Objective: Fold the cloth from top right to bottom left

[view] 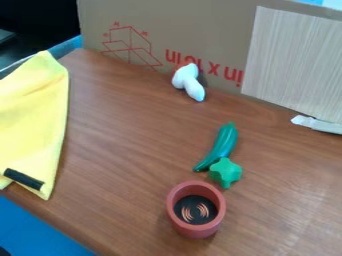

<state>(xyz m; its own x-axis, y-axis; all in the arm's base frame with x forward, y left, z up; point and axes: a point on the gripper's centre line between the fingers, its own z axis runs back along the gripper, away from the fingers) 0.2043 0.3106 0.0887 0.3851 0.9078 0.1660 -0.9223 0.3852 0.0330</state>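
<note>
One yellow cloth (33, 110) lies at nine o'clock on the wooden table (127, 150), running out past the edge of the view. Its peak points to ten o'clock, its lower tip to eight, where a black strip (24, 179) sits across the fabric near the tip. Whether the gripper is spread, pressed together or pinching anything, I cannot tell.

How much of the fold is made is also hard to judge, since part of the cloth is cut off. If the fold is still to do, the likely move is to pinch the upper right corner, lift it and lay it down toward eight o'clock.

The chief danger is probably the table's edge: the cloth lies right by it, so a low, dragging pull could haul the whole piece over instead of folding it. A shallow pinch may let the thin fabric slip; too deep a one could catch two layers or scrape the wood. If the black strip is stiff, the lower corner may bunch or sit proud. Letting go early would leave the fold short.

The red cup (195, 231) near six o'clock, the green vegetable (223, 142) and green star (225, 171) around four, and the white toy (189, 81) past twelve stand well apart, so knocking them seems unlikely.
</note>
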